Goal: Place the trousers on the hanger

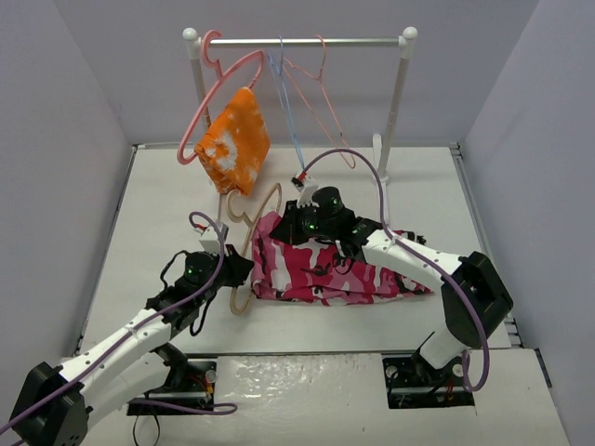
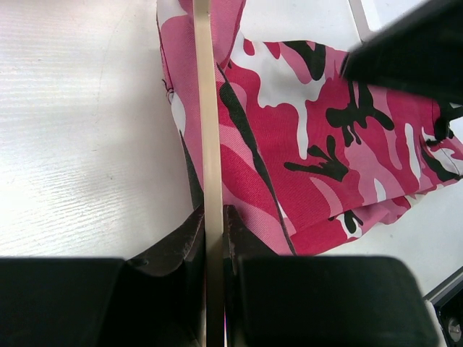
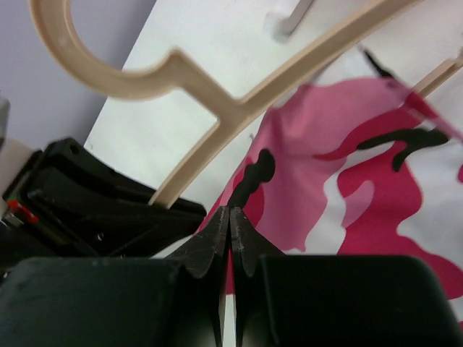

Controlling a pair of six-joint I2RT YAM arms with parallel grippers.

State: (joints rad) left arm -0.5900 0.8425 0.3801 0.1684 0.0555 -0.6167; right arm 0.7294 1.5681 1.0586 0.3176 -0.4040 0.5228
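The camouflage trousers [image 1: 330,274] lie folded on the table's middle. The beige hanger [image 1: 249,228] lies at their left end, with its hook toward the rack. My left gripper [image 1: 244,271] is shut on the hanger's thin bar [image 2: 208,108], which runs straight out between the fingers beside the trousers [image 2: 325,123]. My right gripper [image 1: 302,223] sits at the trousers' far left corner. In the right wrist view it [image 3: 230,217] is shut on nothing, above the trousers [image 3: 347,181], just under the hanger's hook and shoulder [image 3: 202,87].
A white rack [image 1: 307,42] stands at the back. It holds a thick pink hanger [image 1: 209,102] with an orange-and-white cloth [image 1: 237,144], a thin blue wire hanger [image 1: 286,102] and a thin pink wire hanger [image 1: 321,107]. Grey walls close in both sides.
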